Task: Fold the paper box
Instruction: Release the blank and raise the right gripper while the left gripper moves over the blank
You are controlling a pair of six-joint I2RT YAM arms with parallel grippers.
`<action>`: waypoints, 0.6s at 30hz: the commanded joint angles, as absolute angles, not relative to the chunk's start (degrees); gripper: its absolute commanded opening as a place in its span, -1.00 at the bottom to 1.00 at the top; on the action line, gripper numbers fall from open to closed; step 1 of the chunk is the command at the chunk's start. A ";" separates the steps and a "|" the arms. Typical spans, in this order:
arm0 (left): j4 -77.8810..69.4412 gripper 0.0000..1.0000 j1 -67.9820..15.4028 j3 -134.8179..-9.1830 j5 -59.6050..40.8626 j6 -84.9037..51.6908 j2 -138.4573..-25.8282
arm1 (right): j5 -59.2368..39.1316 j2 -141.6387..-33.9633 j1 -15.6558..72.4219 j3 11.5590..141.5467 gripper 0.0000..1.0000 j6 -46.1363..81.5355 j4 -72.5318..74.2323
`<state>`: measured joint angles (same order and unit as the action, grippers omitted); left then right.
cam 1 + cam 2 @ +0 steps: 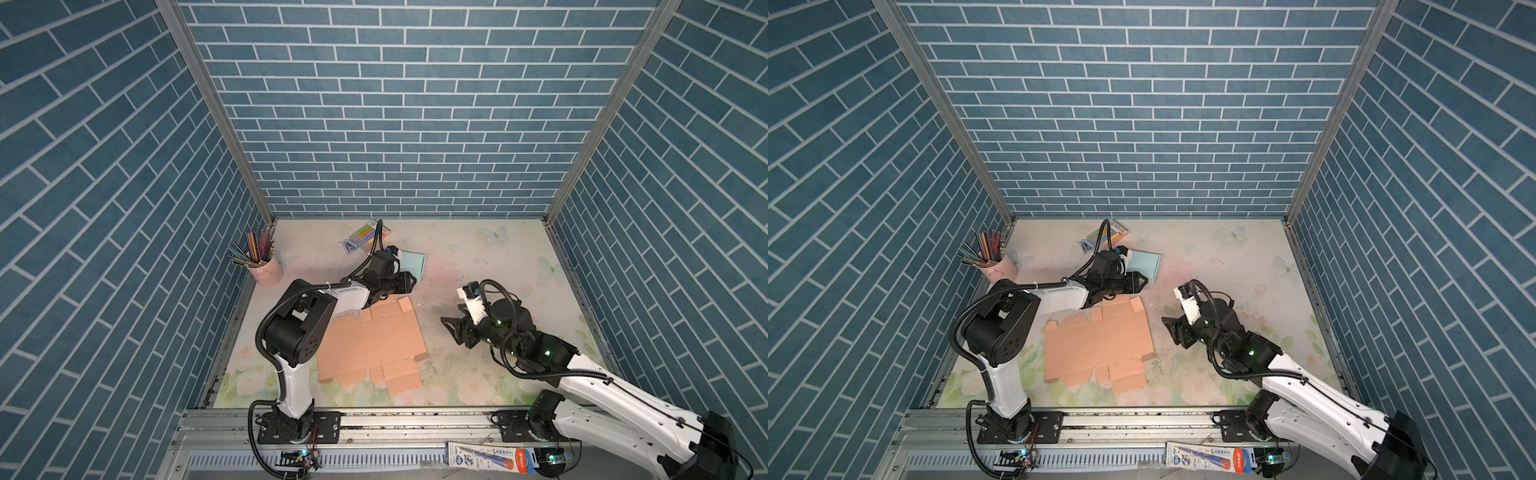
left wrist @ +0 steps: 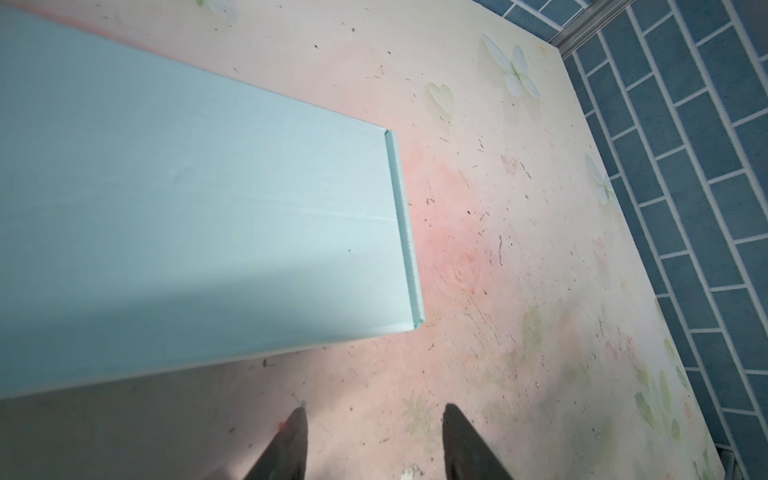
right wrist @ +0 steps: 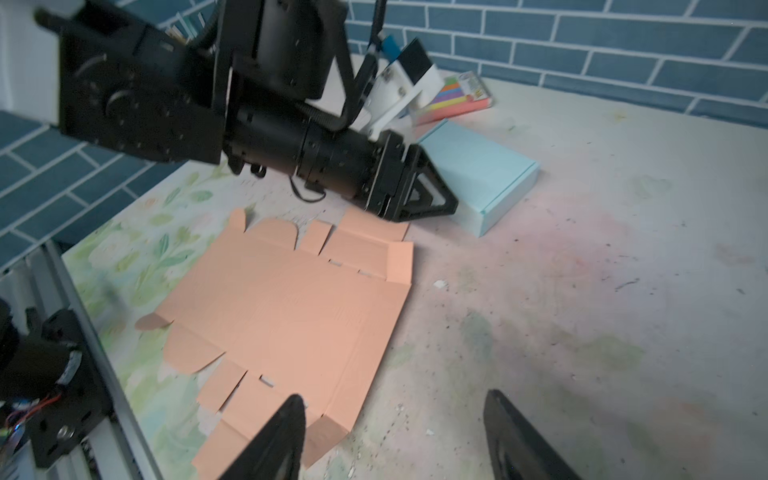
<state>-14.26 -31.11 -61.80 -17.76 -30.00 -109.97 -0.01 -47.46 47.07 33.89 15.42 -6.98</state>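
The paper box [image 1: 372, 345] [image 1: 1096, 345] is a flat, unfolded orange cardboard blank lying on the table in both top views, with its flaps spread out around it. My left gripper [image 1: 413, 280] [image 2: 374, 409] hovers just past the blank's far edge, open, with only bare table between its fingers. The right wrist view shows the left gripper [image 3: 453, 208] low over the blank's far flaps. My right gripper [image 1: 451, 316] [image 3: 395, 399] is to the right of the paper box [image 3: 291, 307], open and empty, both fingers over bare table.
A light blue closed box [image 1: 413, 264] [image 2: 187, 228] [image 3: 482, 174] lies right beside the left gripper. A pink cup of pencils [image 1: 266, 270] stands at the back left. A pack of coloured markers [image 1: 370, 230] lies by the back wall. Blue brick walls enclose three sides.
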 commanded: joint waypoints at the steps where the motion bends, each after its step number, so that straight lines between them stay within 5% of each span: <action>1: -14.29 0.06 -31.47 -65.56 -16.89 -30.76 -112.65 | 1.58 -45.03 44.51 33.04 0.35 19.24 -5.35; 18: -9.25 0.06 -31.79 -79.43 -14.57 -28.67 -121.26 | 9.90 -33.65 42.43 31.93 0.38 19.51 -8.93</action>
